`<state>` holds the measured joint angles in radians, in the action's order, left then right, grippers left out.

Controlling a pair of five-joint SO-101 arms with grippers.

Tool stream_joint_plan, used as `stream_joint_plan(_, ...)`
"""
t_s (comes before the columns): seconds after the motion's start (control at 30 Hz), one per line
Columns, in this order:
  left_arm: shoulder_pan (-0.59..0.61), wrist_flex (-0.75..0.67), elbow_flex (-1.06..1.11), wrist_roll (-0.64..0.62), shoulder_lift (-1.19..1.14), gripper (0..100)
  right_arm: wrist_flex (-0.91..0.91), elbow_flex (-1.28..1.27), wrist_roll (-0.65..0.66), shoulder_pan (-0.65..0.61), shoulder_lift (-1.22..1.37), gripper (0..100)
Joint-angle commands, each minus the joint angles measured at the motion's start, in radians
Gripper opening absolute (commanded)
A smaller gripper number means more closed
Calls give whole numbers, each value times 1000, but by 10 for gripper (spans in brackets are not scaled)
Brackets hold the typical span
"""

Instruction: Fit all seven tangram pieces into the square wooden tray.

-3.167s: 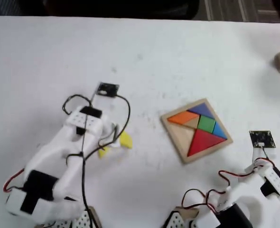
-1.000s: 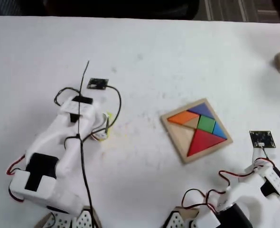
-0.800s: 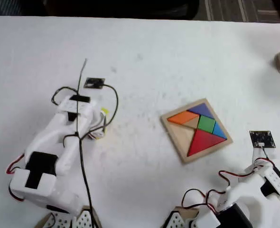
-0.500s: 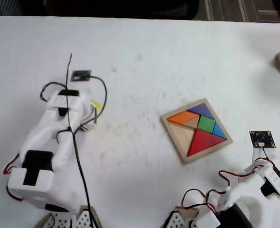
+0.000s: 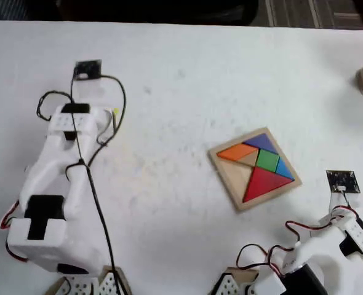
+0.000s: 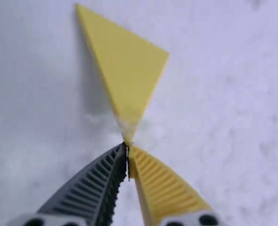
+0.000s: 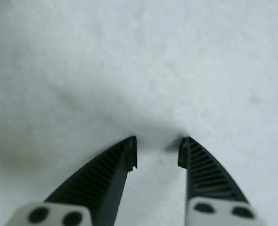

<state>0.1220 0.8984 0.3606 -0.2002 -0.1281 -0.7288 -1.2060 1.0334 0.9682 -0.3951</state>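
1. The left tool pinched the yellow triangle by one sharp corner, at the upper left of the high view.
2. Such a small hold could let the triangle slip or twist.
3. The wooden tray sat right of the middle, well apart, with one bare gap.
4. The right tool, lower right, was spread a little, holding nothing.
5. Open tabletop lay between.

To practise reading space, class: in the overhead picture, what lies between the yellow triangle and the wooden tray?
Bare table alone separates the yellow triangle from the tray, by the high view.
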Motion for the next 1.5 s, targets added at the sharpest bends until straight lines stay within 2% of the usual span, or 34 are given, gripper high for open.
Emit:
stream_joint_plan(0.0,1,-75,-81,-11,7,20,-2,-20,8,25,5,159)
stream_joint_plan(0.47,1,-199,-112,-11,-33,20,-2,-20,9,21,5,159)
stream_joint_plan(0.67,10,-190,-207,-5,-182,20,-2,-20,141,30,5,159)
stream_joint_plan(0.9,8,-189,-235,-5,-214,22,-2,-25,155,25,5,159)
stream_joint_plan(0.97,8,-189,-232,-5,-214,46,-2,-25,155,21,5,159)
stream_joint_plan(1.17,1,-133,-235,-12,-214,231,-2,-25,155,21,5,159)
stream_joint_plan(1.47,8,-141,-235,-12,-214,245,-2,-26,155,21,5,159)
